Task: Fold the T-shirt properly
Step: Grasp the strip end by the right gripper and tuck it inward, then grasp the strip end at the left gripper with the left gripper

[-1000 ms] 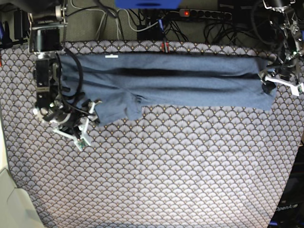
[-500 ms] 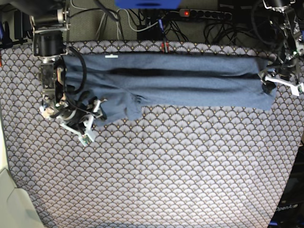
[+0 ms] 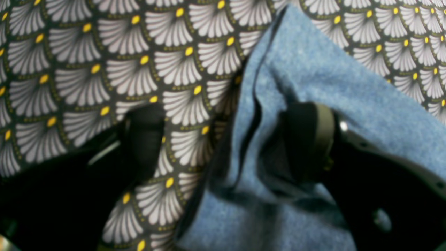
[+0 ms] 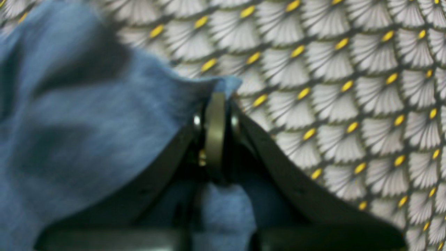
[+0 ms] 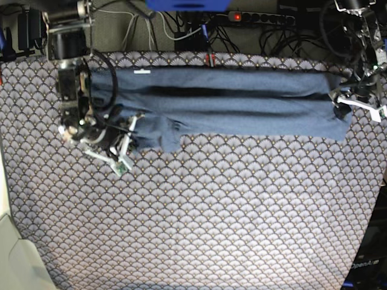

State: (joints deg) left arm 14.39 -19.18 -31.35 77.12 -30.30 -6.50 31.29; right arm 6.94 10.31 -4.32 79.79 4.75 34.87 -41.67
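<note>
Since a second ago, right gripper (image 5: 124, 142) shifted toward the far edge, now clamped on shirt (image 5: 242, 103) corner. Left gripper (image 3: 223, 139) agape astride the other end. Shirt lengthwise-folded along tablecloth's (image 5: 211, 229) far edge; crosswise fold left.

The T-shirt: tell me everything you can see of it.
The T-shirt is slate-blue, soft knit cotton by its look, folded into a long band across the far side of the scallop-patterned tablecloth. A small white neck label shows near its top edge, and a sleeve flap hangs toward the front. The right tool is shut on a corner of it; the open left tool straddles the opposite end's edge.
</note>
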